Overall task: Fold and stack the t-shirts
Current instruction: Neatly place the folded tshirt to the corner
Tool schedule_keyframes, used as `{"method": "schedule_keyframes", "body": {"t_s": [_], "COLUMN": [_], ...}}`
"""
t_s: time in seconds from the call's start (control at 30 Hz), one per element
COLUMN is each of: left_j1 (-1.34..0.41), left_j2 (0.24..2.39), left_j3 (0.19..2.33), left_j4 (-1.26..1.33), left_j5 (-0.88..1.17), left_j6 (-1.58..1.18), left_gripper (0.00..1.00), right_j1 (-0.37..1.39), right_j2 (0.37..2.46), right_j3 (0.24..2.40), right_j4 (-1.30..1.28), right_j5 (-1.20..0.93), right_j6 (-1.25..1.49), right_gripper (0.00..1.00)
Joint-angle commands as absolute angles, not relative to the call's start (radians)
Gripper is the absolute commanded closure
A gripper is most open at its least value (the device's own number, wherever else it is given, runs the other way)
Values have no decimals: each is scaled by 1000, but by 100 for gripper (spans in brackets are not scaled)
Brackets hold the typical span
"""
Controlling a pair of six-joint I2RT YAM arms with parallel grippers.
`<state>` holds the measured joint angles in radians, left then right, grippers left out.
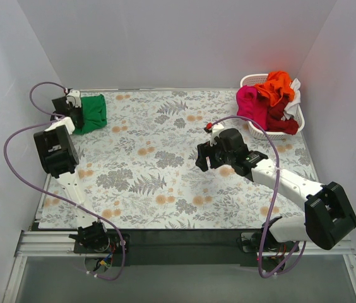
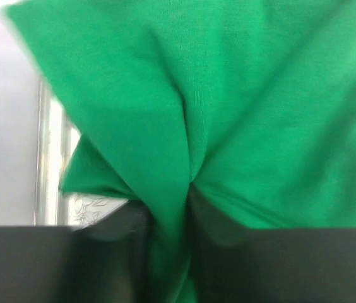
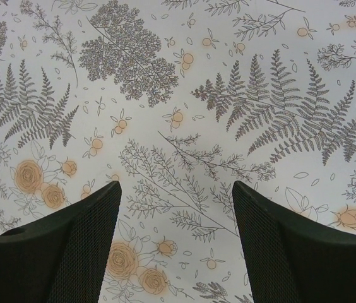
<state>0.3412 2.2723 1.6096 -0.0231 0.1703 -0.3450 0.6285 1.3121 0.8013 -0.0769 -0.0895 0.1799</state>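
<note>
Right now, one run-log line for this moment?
left gripper: shut on green t-shirt, far-left corner | right gripper: open, empty, above floral table cover | other t-shirts: heaped in white basket

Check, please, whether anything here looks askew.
Nothing looks damaged, but the magenta t-shirt droops over the rim of the white basket, and the green t-shirt lies folded at the far-left corner of the table.

green t-shirt — folded into a compact bundle, lying at 10 o'clock. orange t-shirt, magenta t-shirt, dark red t-shirt, white t-shirt — unfolded, crumpled in one heap at 2 o'clock, orange on top.
</note>
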Motion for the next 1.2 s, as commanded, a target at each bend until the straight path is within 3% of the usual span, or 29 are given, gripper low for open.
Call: {"method": "schedule_keyframes", "body": {"t_s": [0.0,0.07,0.17,0.63,0.8,0.93,1.17], "left_j1": [351,353,351,276,223,137,-188], "left_j2": [2287,2243,2179,1806,1602,1390,1096], "left_j3": [1635,1605,1571,1585,1517,1312,896], "left_j4": [-95,-40,24,78,74,129,143], "left_j5": [48,28,-17,-28,50,40,-120], "left_j6": [-364,-365,-374,-455,-741,-862,-972], "left_gripper": [68,45,33,21,20,17,17], "right_j1": [626,624,626,626,624,617,589], "right_j2": [1284,1282,1281,1256,1238,1195,1083], "right_j3": [790,788,787,781,778,756,738], "right_j4": [-43,-43,-44,-41,-44,-48,-54], "right_j5": [-103,-103,-103,-61,-14,-6,44], "right_j6": [179,179,181,178,173,172,161], "right_gripper": [35,35,35,31,26,22,13]}}
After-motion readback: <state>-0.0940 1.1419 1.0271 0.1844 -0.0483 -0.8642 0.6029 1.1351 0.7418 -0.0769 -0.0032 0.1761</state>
